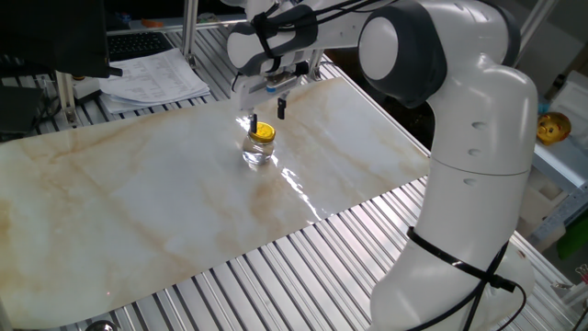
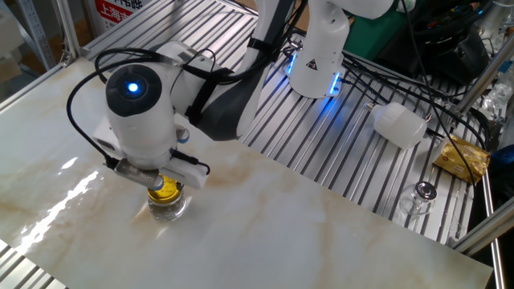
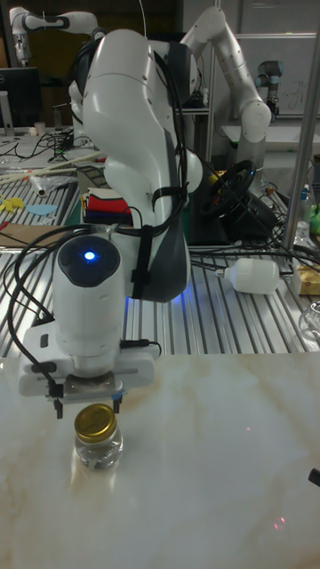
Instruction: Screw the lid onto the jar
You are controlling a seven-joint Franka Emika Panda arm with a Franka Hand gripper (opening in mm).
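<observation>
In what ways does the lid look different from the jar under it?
The lid is opaque, shiny gold metal; the jar is clear glass you can see through. The lid is flat and thin; the jar is taller. The lid sits on top; the jar stands on the marble table. Both are round and of similar width.

A robotics laboratory. A white jointed robot arm (image 3: 133, 133) works at a marble-patterned tabletop (image 1: 138, 202) laid on a ribbed aluminium-profile bench (image 2: 361, 160); at 1 o'clock behind it stands a second white robot arm (image 3: 233, 76), with black cables (image 2: 418, 72) across the bench.
</observation>
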